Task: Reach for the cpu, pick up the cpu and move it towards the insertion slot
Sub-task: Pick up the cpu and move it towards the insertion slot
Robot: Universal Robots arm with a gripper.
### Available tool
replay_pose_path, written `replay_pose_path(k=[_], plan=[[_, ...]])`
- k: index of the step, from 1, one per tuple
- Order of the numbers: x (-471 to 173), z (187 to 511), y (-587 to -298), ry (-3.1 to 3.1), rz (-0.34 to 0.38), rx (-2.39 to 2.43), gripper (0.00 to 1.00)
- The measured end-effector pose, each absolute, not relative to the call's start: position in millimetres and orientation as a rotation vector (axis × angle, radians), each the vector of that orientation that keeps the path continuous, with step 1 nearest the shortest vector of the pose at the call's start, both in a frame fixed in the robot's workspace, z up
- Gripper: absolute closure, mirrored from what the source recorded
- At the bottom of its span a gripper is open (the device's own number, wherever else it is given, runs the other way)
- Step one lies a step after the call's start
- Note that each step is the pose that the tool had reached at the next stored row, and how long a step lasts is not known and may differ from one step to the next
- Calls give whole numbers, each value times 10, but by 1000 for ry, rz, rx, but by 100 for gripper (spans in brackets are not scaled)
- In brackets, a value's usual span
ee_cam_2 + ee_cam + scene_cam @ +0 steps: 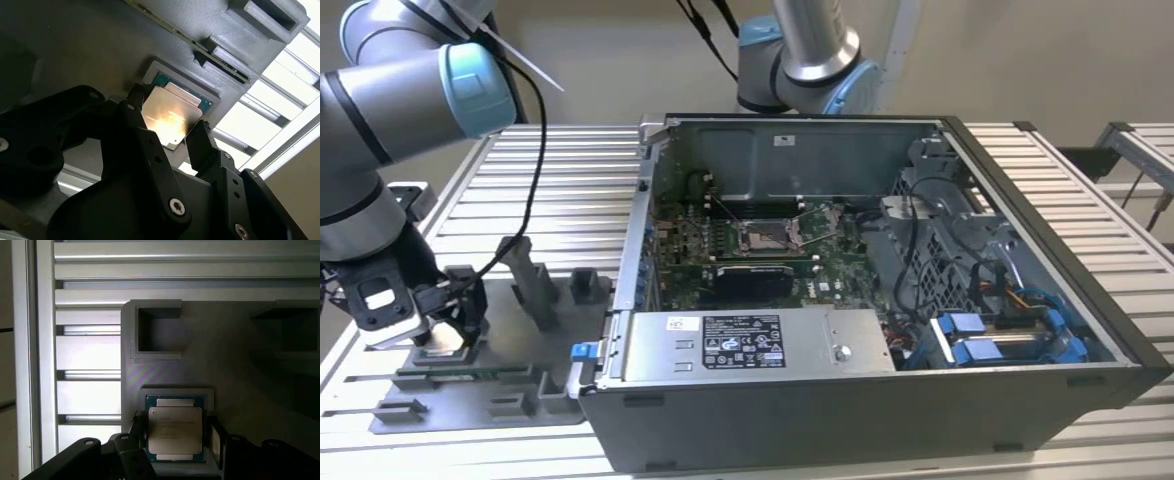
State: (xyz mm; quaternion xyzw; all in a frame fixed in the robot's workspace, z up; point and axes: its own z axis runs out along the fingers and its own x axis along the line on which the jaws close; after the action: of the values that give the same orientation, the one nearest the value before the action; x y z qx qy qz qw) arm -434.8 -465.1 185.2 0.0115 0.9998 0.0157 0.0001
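Bracketing the cpu (175, 432) with the pincer (177, 434) in the first wrist view. Holding the two black fingers (215, 440) apart, one along each of two opposite edges, with a thin dark gap showing on at least one side, so not clamping yet. Catching a warm glare off the chip's pale metal lid in the second wrist view.

Leaving the cpu lying flat in its shallow square pocket (177, 390) of the grey moulded tray (494, 415), with a green rim peeking out around the lid. Reaching down from the arm (374, 110) at the exterior view's left, over the tray resting on the slatted metal surface (560, 170).

Sitting well apart from all this, toward the exterior view's right: the insertion slot (761, 237), a silvery frame with a dark centre on the green motherboard (678, 250) inside the open computer case (854, 420).

Judging the reach as done and the pick as still to come, with nothing lifted. Calling, by that reading, for an even squeeze on both edges, keeping the chip level, and pulling straight up clear of the pocket walls before any sideways travel toward the case.
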Motion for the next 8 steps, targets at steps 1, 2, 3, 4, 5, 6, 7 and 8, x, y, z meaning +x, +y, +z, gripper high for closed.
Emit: replay_pose_path(k=[1, 2, 3, 4, 5, 6, 7, 8], plan=[[-4348, 1852, -4651, 3141, 49, 36, 100], [-4348, 1852, -4651, 3141, 49, 36, 100], [-4348, 1852, -4651, 3141, 49, 36, 100], [-4348, 1852, -4651, 3141, 49, 36, 100], [-4348, 1852, -4651, 3141, 49, 36, 100], [-4348, 1852, -4651, 3141, 49, 36, 100], [-4348, 1852, -4651, 3141, 49, 36, 100], [-4348, 1852, -4651, 3141, 49, 36, 100]])
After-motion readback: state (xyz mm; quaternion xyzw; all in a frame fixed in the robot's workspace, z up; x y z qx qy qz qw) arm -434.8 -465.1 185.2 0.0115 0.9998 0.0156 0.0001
